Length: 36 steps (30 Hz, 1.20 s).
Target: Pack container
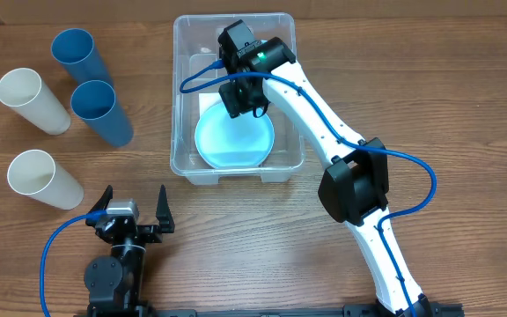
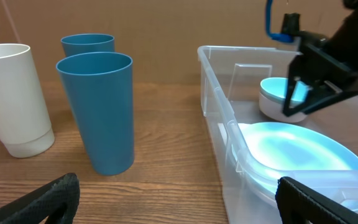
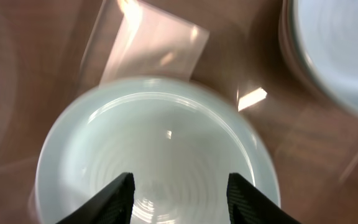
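The clear container [image 1: 180, 88] stands at the back middle of the table and also shows in the left wrist view [image 2: 215, 102]. A pale blue plate [image 1: 234, 141] lies in its front half [image 2: 303, 149]. A small pale bowl [image 2: 273, 99] sits behind the plate. My right gripper [image 1: 243, 104] is inside the container, open and empty, right above the plate. Its fingers [image 3: 180, 186] are over the plate. The bowl's edge [image 3: 340, 50] shows at the top right of the right wrist view. My left gripper [image 1: 135, 207] is open and empty at the front left [image 2: 176, 202].
Two blue cups [image 1: 102, 112] [image 1: 76, 55] and two white cups [image 1: 32, 99] [image 1: 42, 178] stand left of the container. In the left wrist view the near blue cup [image 2: 98, 112] and a white cup [image 2: 14, 99] are ahead. A white label [image 3: 151, 46] is on the container's base.
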Available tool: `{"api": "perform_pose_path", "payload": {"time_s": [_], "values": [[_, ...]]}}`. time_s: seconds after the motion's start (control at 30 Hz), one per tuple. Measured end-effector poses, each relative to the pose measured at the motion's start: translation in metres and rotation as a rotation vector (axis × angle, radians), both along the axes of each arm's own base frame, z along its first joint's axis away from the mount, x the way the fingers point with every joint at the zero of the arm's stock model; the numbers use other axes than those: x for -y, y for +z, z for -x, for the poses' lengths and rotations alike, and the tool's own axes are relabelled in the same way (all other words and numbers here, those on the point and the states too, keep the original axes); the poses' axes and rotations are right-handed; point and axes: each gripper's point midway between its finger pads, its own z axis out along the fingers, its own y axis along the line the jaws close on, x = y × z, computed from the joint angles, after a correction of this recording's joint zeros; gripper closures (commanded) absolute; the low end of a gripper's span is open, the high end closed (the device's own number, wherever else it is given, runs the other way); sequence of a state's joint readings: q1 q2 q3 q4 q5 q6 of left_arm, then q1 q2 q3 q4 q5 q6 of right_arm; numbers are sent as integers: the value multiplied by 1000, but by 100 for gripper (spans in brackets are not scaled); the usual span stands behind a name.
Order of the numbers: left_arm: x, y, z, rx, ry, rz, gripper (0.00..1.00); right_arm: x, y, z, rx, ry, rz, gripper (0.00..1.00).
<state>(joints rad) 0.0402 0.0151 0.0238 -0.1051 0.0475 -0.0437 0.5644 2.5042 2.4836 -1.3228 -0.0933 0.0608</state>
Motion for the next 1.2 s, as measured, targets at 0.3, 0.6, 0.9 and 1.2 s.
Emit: {"api": "perform_pose_path", "payload": {"time_s": [0.3,0.6,0.9,1.2], "values": [[0,0,0,0,0,0,0,18,5,89,-284,-21,171,64],[0,0,0,0,0,0,0,-6,31,109,-281,-56,109,96],[0,0,0,0,0,0,0,2,66,111,-225,-158,77,96],[0,0,0,0,0,0,0,6,54,117,-274,-199,106,96]]}}
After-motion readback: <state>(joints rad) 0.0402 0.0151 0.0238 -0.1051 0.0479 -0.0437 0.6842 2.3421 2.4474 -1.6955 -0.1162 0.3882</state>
